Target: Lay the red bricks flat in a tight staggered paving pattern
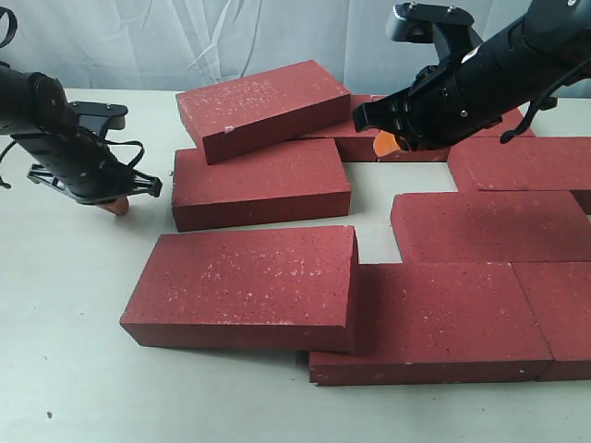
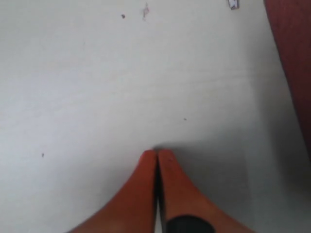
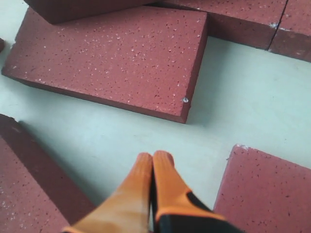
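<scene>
Rough, pale-speckled rectangular red bricks are laid on a pale grey-green tabletop, spread from the middle of the scene to its right edge. The far-left brick is tilted and propped across its neighbours. The near-left brick is set at a slant, with its right end overlapping the near-middle brick. The right-hand bricks are laid flat and close together. A bare patch of tabletop is seen between them and the bricks at middle left.

The left gripper, black with orange fingertips, is placed at the left, just beside the bricks and apart from them. Its tips are pressed together on nothing, at or just above the tabletop; contact cannot be told. The right gripper, likewise orange-tipped, is held over the far middle gap. Its fingers are closed together and empty.

A small white scrap is noted on the tabletop in the left wrist view, too small and blurred for any writing to be read. A pale chip is noted at one brick corner.
</scene>
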You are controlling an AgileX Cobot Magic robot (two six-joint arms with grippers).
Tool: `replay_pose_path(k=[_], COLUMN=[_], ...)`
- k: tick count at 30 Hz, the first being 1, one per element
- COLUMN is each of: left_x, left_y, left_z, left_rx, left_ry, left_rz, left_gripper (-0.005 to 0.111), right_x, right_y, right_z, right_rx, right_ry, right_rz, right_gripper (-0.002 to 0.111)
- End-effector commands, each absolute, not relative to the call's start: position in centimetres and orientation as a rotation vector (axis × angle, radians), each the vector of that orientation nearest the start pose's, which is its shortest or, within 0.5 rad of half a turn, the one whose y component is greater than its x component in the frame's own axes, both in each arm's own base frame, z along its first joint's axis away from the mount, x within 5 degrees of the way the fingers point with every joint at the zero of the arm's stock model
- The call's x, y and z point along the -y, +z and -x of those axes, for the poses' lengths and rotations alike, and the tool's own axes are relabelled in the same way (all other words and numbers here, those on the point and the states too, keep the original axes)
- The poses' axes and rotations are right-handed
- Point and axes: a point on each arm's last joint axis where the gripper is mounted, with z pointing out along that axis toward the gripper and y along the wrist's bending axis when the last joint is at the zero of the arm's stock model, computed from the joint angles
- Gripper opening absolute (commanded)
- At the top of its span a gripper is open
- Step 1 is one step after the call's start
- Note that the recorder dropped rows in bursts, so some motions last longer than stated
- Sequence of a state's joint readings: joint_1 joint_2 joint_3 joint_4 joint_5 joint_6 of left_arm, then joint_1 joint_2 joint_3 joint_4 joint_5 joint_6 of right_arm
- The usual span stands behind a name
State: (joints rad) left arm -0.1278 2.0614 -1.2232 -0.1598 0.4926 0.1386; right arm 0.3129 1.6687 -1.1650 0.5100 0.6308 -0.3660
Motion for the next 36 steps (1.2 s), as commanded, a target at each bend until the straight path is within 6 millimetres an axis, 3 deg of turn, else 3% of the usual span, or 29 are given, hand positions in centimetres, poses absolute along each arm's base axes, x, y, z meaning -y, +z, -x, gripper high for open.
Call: replay_pose_path(k=[1, 12, 26, 36], left_x=[6.0, 7.5, 11.9, 12.4], left_y=[10.6, 11.6, 11.5, 11.6], left_z=[-39.5, -40.8, -42.2, -43.3], left_rx=[-2.813, -2.749, -2.662, -2.585], left_ry=[-0.149, -0.22, -0.271, -0.299], left_rz=[-0.187, -0.242, -0.312, -0.236], left_gripper=[0.0, 0.0, 0.0, 0.0], right_x=[-13.4, -13.4, -13.4, -13.4], right_y=[24.8, 24.8, 24.8, 24.8], right_z=[-32.8, -32.8, -32.8, -32.8], right_rx=[-2.524, -2.524, -2.522, -2.522], right_ry=[0.512, 0.512, 0.508, 0.508], right_rz=[0.45, 0.45, 0.452, 0.452], right_gripper=[-0.001, -0.001, -0.001, -0.001])
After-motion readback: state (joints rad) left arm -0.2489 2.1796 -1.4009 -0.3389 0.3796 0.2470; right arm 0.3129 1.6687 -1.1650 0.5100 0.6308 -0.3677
